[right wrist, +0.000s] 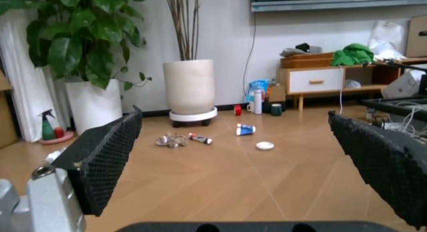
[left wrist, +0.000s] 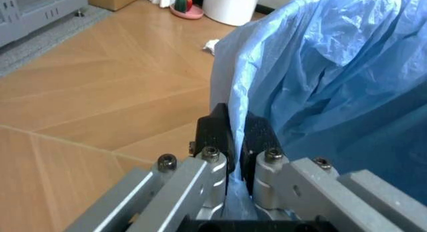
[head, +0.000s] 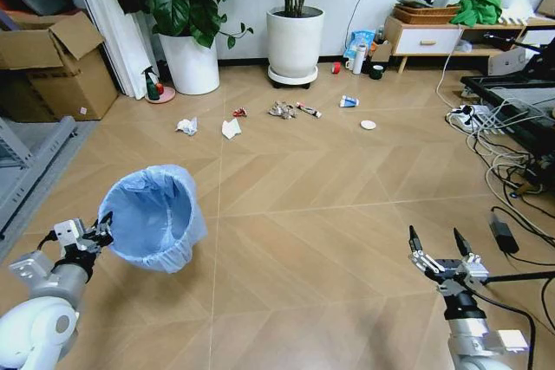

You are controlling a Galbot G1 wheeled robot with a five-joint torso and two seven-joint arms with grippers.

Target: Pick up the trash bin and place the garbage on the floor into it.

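Note:
The trash bin (head: 154,214), lined with a crinkly light blue bag (left wrist: 333,82), hangs tilted at the lower left with its mouth towards me. My left gripper (head: 103,230) is shut on its rim, the black fingers (left wrist: 215,132) pinching the bag's edge. Low on the right, my right gripper (head: 440,244) is open and holds nothing. The garbage lies on the floor (head: 329,179) far ahead: crumpled white paper (head: 186,126), a red wrapper (head: 239,113), a grey-brown wrapper (right wrist: 171,140), a thin tube (right wrist: 200,138), a blue-white carton (right wrist: 245,129) and a white lid (right wrist: 265,145).
Two white plant pots (head: 295,41) stand by the back wall, with a spray bottle (head: 153,84) and a cardboard box (head: 52,67) to the left. Cables and a power strip (head: 473,116) crowd the right side beside a low cabinet (head: 429,39).

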